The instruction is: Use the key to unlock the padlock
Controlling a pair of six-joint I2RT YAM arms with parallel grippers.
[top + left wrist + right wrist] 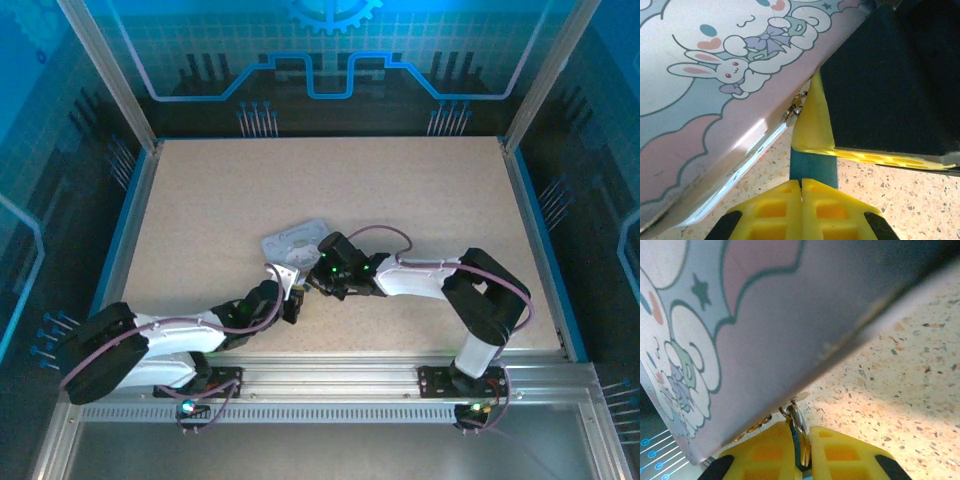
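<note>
The pale blue cartoon tin (pixel 293 240) lies mid-table, and the padlock hangs from its front latch. The padlock's bluish body (pixel 812 169) juts out from under a yellow right finger (pixel 812 125). In the right wrist view the padlock (pixel 801 432) stands edge-on, its thin shackle hooked on the tin (pixel 765 315), and my right gripper (pixel 801 442) is shut on it. My left gripper (pixel 801 184) is shut, with its tips against the padlock's lower edge. The key is hidden in the left gripper's seam apart from a dark sliver. From above, the left gripper (pixel 294 300) and right gripper (pixel 318 283) meet just in front of the tin.
The speckled table (pixel 250 180) spreads wide behind and beside the tin (pixel 715 75), bounded by blue rails and the metal frame. The right arm's black wrist body (pixel 890 75) crowds the left wrist view.
</note>
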